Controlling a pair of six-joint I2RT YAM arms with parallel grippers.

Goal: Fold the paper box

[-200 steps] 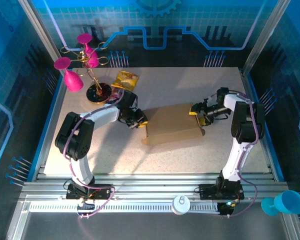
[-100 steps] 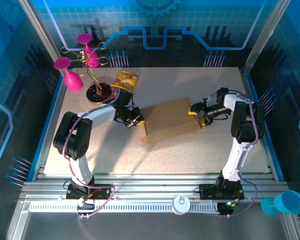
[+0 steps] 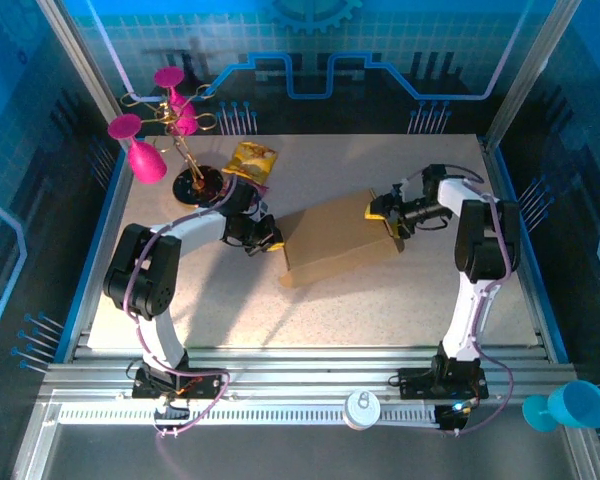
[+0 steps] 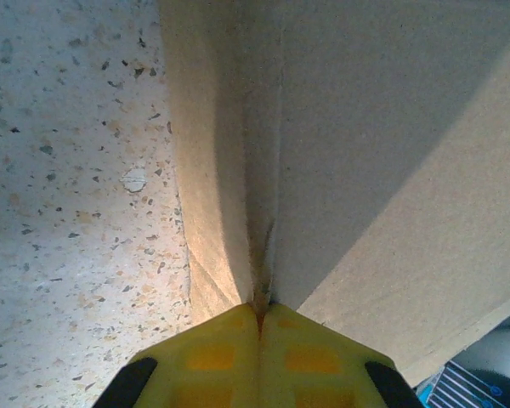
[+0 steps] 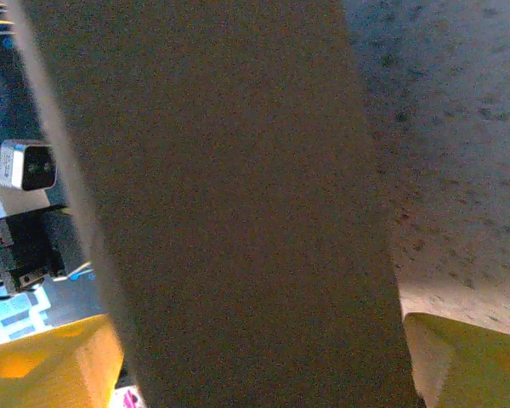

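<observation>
– Top external camera first: where's the thing they're meant to fold?

– Middle of the speckled grey desk (image 3: 330, 310), lying at a slant between the two arms: a plain brown cardboard paper box (image 3: 340, 240), partly folded, and nowhere near a closed box by my reckoning.

– And the arms?

– One at each end. The left arm's fingers (image 4: 212, 357) are pressed together with their tips right at a crease where two panels meet. I can't tell whether a sliver of cardboard is caught between them. My guess is they're there to pin or steady that end.

– The other side?

– The right arm's fingers (image 5: 42, 357) stand wide apart, one on either side of a cardboard panel at the box's far right corner. I see no squeeze on it. I'd say they're placed to bend that panel while the left end is held down.

– Any print on the box?

– None, it's bare brown board on every face I can see. A crinkled yellow snack packet (image 3: 252, 160) lies well apart near the back, its lettering too small to read.
</observation>
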